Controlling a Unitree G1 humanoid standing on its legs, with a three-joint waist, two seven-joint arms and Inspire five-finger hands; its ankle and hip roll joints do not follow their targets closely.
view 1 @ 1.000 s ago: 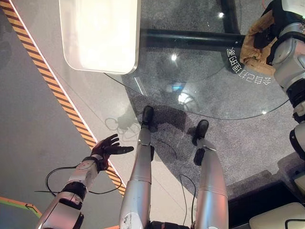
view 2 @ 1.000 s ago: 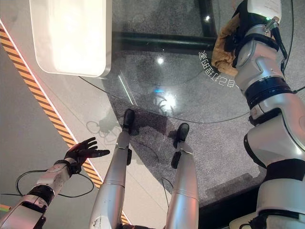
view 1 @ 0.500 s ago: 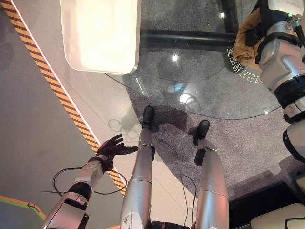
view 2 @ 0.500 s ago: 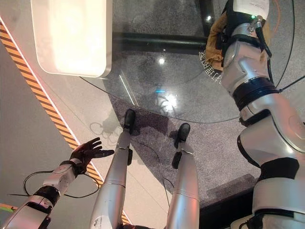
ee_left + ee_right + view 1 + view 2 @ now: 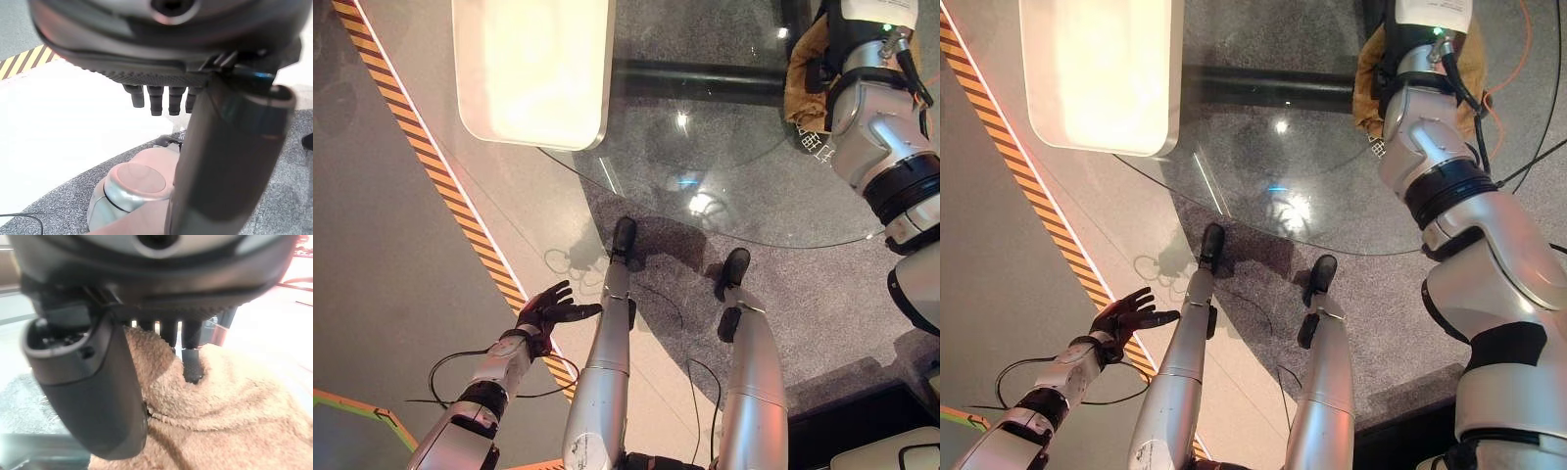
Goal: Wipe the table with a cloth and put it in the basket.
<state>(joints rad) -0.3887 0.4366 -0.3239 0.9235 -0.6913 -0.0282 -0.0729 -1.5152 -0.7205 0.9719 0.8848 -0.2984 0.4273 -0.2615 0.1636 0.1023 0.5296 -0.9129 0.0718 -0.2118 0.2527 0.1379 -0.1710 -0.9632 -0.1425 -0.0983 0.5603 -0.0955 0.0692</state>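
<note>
A tan fluffy cloth (image 5: 801, 69) lies on the far right part of the round glass table (image 5: 724, 147). My right hand (image 5: 1393, 44) rests on top of it, mostly hidden under its own silver wrist. In the right wrist view its fingers (image 5: 192, 363) run straight down into the cloth (image 5: 220, 401) and press on it, with the thumb beside them. My left hand (image 5: 548, 308) hangs low at the left beside the table, over the floor, fingers (image 5: 156, 100) spread and holding nothing.
A bright white slab with rounded corners (image 5: 533, 69) stands at the back left, touching the glass rim. A black bar (image 5: 705, 78) runs under the glass. Yellow-black striped tape (image 5: 440, 176) crosses the floor on the left.
The right hand has slid the cloth leftward and farther across the glass, over the printed marks. The camera has shifted a little. The left hand stays open at the side.
</note>
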